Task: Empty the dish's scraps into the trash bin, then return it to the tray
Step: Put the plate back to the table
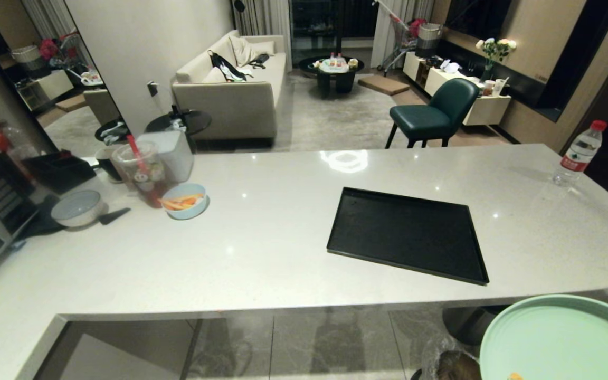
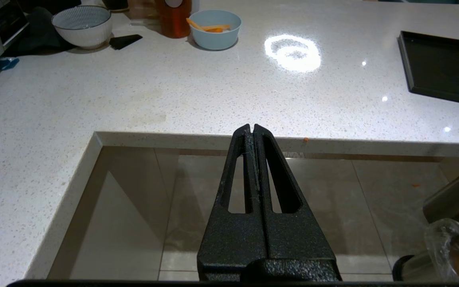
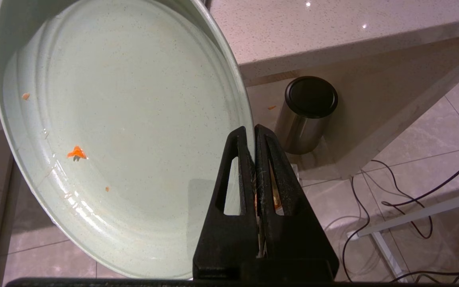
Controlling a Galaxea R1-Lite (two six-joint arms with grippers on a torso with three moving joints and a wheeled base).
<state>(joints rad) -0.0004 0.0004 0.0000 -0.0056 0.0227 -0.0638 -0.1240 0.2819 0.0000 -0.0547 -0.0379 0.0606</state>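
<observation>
Below the near edge of the pale speckled stone counter (image 1: pixel 262 248), the right gripper (image 3: pixel 252 133) is clamped on the rim of the round, shallow, mint-green plate (image 3: pixel 126 119), holding it out over the floor, short of the countertop. Plate nearly bare: a small orange carrot fragment (image 3: pixel 77 152) and a few specks cling to it. Steel bin with crinkly clear bag liner (image 2: pixel 448 243) stands on the floor just under the plate; the steel bin with a black top (image 3: pixel 307 113) is beside it against the counter base. Flat black rectangular tray (image 1: pixel 407 235) lies bare on the counter, well apart from the plate. Left gripper (image 2: pixel 252 129) idle, jaws pressed together, holding nothing, hanging off the counter's edge. Judgement: plate looks rigid, glossy, probably slippery and breakable; held at one rim point only, it will lever against the jaws, so carry it level and set it down gently. Small light-blue bowl of carrot sticks (image 1: pixel 185 200) sits far left.
</observation>
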